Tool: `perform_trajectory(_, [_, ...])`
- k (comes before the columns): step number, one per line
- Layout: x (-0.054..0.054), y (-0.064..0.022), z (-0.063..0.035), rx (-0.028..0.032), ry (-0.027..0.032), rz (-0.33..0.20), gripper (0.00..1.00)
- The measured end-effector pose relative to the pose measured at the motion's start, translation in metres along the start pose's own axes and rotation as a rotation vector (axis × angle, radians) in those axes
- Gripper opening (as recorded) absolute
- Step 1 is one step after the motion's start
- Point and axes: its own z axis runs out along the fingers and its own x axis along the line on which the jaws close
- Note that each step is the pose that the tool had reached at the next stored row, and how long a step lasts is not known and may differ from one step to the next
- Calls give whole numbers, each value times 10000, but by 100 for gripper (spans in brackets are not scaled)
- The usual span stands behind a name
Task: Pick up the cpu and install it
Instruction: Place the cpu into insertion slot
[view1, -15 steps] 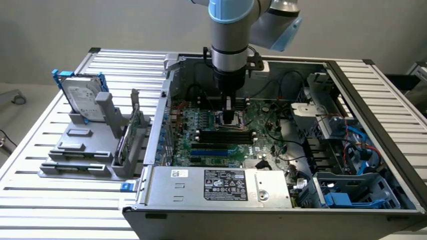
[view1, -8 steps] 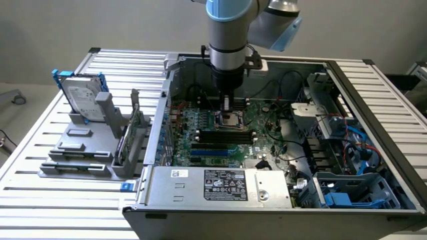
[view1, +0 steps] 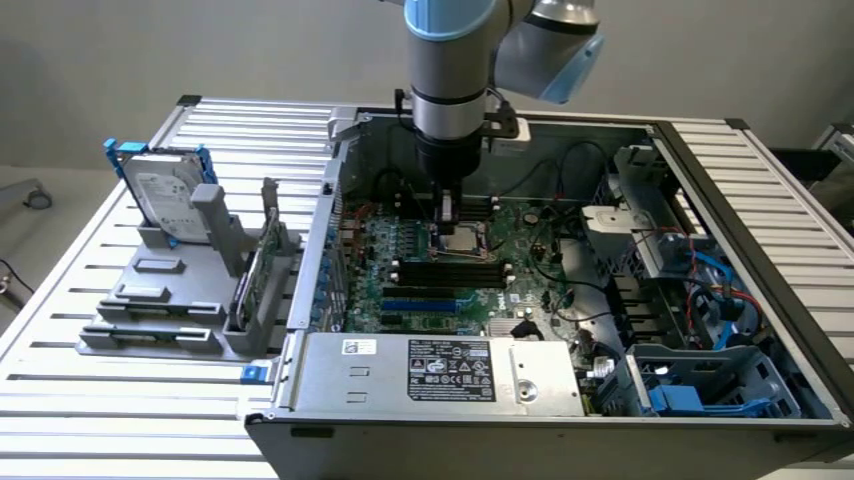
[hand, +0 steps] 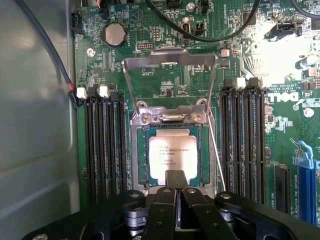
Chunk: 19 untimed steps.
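Gripper (hand: 176, 175) clenched, fingers pressed together, nothing visible between them, tips over one edge of the cpu (hand: 173, 156). We note the cpu lies flat in its socket (hand: 140, 165) on the motherboard (hand: 100, 65), retention frame (hand: 170, 56) raised. The fingers hide that edge, so we cannot tell if they touch.

An open computer case (view1: 315, 285) lies on a slatted metal table (view1: 80, 410), its green motherboard (view1: 541, 265) showing. At the near side sits a grey power supply (view1: 441, 370), with a blue drive cage (view1: 707, 385) on the exterior view's right. On the exterior view's left a grey stand (view1: 160, 300) holds a hard drive (view1: 167, 190) upright. The wrist view shows a coin battery (hand: 113, 34) and black memory slots (hand: 105, 145).
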Motion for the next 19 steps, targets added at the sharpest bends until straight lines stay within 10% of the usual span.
perform_trajectory(19, [-33,-194,-88,41,-1,6,11])
